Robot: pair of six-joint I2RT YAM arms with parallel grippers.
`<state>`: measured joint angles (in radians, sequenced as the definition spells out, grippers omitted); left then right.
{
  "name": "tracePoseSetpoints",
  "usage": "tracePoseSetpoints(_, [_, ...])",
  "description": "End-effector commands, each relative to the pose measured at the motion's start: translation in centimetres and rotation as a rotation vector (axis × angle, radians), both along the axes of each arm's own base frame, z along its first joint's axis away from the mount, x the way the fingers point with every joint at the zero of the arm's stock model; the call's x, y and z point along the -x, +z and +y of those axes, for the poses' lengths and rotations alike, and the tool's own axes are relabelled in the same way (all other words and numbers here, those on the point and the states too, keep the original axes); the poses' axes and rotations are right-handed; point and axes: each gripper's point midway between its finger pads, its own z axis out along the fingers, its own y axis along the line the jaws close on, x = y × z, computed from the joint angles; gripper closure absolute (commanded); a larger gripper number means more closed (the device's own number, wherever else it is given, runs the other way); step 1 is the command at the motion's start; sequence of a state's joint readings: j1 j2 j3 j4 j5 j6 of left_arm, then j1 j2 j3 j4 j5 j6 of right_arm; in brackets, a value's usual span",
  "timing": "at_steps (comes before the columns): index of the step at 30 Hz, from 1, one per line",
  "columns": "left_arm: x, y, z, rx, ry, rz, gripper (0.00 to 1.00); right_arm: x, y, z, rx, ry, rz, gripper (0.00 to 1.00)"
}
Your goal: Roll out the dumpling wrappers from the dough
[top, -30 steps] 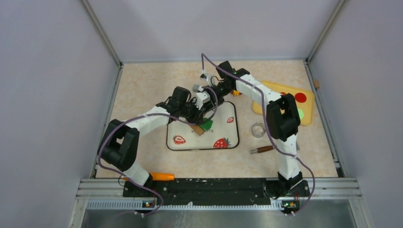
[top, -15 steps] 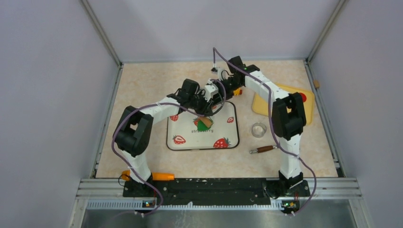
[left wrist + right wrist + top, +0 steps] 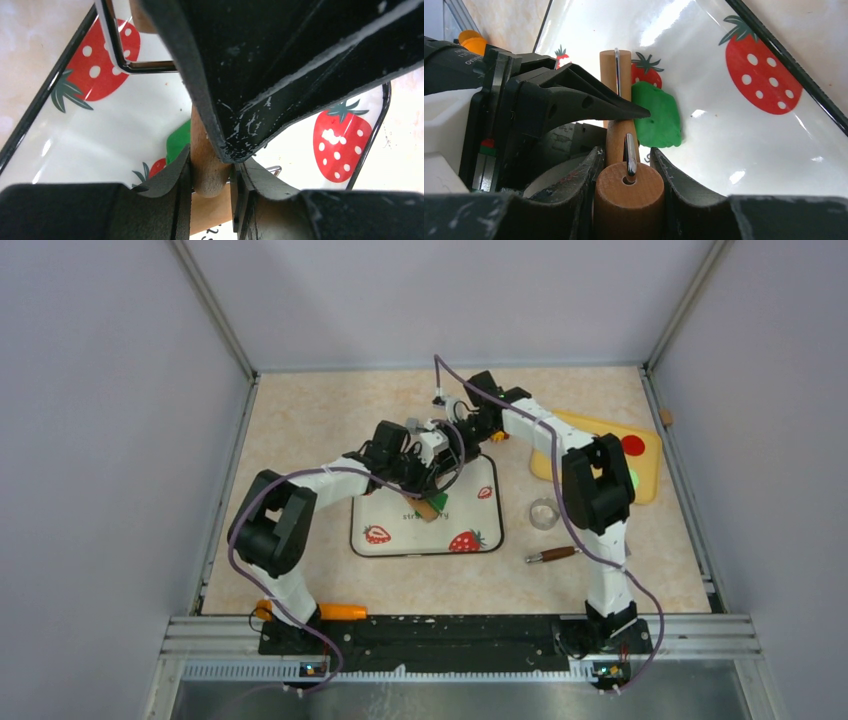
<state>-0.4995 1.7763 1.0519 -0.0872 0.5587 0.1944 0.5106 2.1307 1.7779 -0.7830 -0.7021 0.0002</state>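
Beige marbled desk (image 3: 300, 440) is carrying a strawberry-printed mat (image 3: 480, 535). The dough (image 3: 656, 117) is lying on the mat as a small flattened green lump, just beside the wooden rolling pin (image 3: 626, 195). The left claw (image 3: 210, 167) is clamping the pin's thin shaft, and the right claw (image 3: 626, 160) is clamping its thick end. Judgement: the two grips are sharing the pin and holding it at a tilt beside the dough.

Bright even light, glare on tray (image 3: 664, 25)
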Motion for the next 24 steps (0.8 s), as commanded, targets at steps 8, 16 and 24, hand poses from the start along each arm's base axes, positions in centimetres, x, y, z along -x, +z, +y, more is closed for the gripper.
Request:
tracePoseSetpoints(8, [2.5,1.5,0.6,0.044,0.037,0.091,1.00,2.3,-4.2,1.7,0.146,0.105,-0.051,1.00])
tracePoseSetpoints(16, [1.0,10.8,-1.5,0.188,-0.026,-0.072,1.00,1.0,5.0,3.7,-0.025,0.097,-0.186,1.00])
tracePoseSetpoints(24, [-2.4,10.1,-4.1,0.246,-0.030,-0.030,1.00,-1.3,4.3,1.5,0.061,0.042,-0.249,1.00])
